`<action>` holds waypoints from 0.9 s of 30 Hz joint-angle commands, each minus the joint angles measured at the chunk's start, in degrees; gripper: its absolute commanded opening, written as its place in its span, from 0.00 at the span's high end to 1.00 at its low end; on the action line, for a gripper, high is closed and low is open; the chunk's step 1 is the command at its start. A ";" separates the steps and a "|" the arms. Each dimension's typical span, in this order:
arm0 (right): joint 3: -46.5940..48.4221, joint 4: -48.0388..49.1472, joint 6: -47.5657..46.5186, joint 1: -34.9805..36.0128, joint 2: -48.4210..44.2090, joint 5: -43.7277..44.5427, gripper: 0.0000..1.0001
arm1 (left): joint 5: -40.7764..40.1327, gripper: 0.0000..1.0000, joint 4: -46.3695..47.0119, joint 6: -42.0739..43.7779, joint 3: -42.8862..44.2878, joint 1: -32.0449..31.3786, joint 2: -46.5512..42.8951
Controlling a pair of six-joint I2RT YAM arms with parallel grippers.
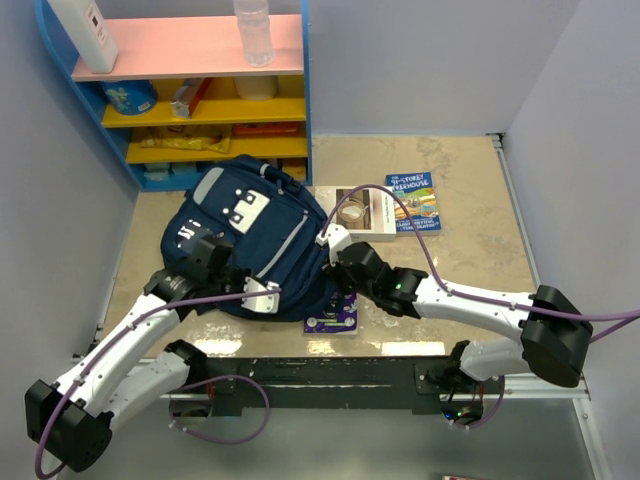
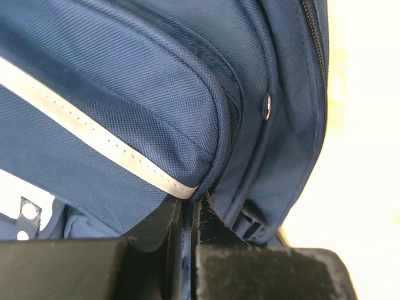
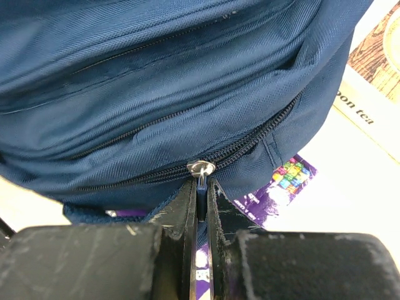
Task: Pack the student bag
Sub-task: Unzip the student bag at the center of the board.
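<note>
Your navy blue fabric backpack with grey stripes is lying centre-left on the counter, just in front of the blue-framed shelf unit, which is holding a clear plastic bottle. Your left hand is pinching shut on the backpack's seam. Your right hand is clamping shut on its metal zip pull. Right of the backpack, a blue book is showing "Storey Treehouse", and a white page is showing "pon tea".

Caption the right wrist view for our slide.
Right gripper, jaws shut on the metal zip pull of the navy fabric backpack.
</note>
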 commanded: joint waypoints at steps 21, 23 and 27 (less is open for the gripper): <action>6.25 -2.17 -2.84 -1.50 -0.11 -6.73 1.00 | 1.52 1.00 -1.76 -22.98 11.66 -1.46 10.60; 3.26 -3.31 -1.88 -1.33 -4.06 -7.34 1.00 | 0.55 1.00 2.79 -25.27 10.44 -1.37 11.23; -0.70 -4.64 1.20 2.00 -8.73 -6.64 1.00 | -1.12 1.00 8.35 -32.99 9.11 -1.11 10.97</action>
